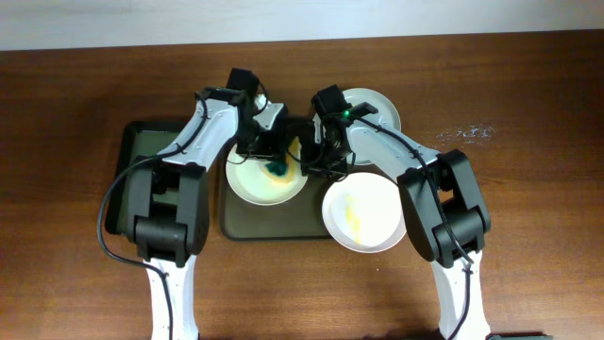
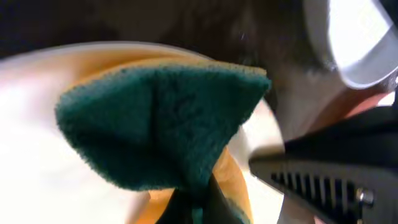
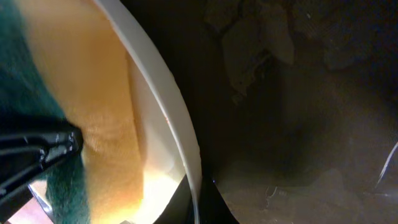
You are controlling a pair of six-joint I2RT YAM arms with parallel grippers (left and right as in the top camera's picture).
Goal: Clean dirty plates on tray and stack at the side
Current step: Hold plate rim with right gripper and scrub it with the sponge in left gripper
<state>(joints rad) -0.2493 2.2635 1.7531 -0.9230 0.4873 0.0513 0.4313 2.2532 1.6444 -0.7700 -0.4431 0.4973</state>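
Note:
A white plate with yellowish smears lies on the dark olive-brown tray. My left gripper is shut on a green and yellow sponge and presses it onto this plate. My right gripper is shut on the plate's right rim; the rim runs between its fingers. A second smeared plate lies at the tray's right edge. A third plate lies on the table behind the right arm.
A smaller dark greenish tray lies left of the big tray, partly under the left arm. The two arms meet close together above the plate. Brown tabletop spreads to the right, with pale marks on it.

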